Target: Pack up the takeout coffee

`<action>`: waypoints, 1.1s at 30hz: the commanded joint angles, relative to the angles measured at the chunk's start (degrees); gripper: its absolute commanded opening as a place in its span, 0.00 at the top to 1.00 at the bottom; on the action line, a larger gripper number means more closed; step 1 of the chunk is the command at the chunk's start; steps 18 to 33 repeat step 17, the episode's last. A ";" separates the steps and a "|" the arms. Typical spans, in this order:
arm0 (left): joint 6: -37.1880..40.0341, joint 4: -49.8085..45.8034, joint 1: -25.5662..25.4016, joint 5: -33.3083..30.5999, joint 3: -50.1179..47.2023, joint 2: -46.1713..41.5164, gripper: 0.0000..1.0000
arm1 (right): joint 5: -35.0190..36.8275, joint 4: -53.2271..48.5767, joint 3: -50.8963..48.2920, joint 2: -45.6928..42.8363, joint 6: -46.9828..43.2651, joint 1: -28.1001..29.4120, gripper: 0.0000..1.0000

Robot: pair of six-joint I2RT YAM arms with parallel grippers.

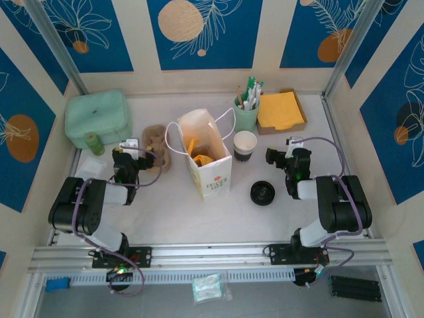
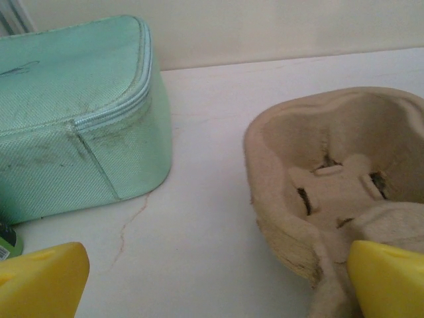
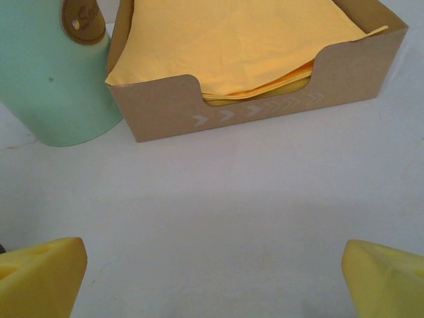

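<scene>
Your left claw [image 1: 130,150] stands spread wide with nothing between its yellow fingertips [image 2: 41,281]. The right-hand tip sits just beside the near edge of the pulp cup carrier [image 2: 331,192], which lies at the claw's 1 o'clock, and the mint zip pouch [image 1: 97,118] is at 10 o'clock. Your right claw [image 1: 285,151] is spread just as wide over the table [image 3: 218,199], gripping nothing, with the cardboard box of yellow napkins [image 3: 265,73] at 12 o'clock and the mint holder [image 3: 50,73] at 11. The takeout coffee [image 1: 244,144], lidless and upright, stands at that claw's 9 o'clock, apart from both claws and just beside the open paper bag [image 1: 211,165], at the bag's 3 o'clock. The black lid [image 1: 262,193] lies at the right claw's 7 o'clock.
</scene>
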 commanded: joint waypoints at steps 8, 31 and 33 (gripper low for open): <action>0.57 -3.72 1.47 3.93 1.28 1.14 0.01 | 0.36 2.45 1.02 -0.01 -1.31 0.78 0.01; 1.00 -1.90 1.26 3.58 0.24 0.75 0.01 | -0.92 2.16 1.10 -0.14 -1.28 0.33 0.01; 1.00 -1.90 1.26 3.58 0.24 0.75 0.01 | -0.92 2.16 1.10 -0.14 -1.28 0.33 0.01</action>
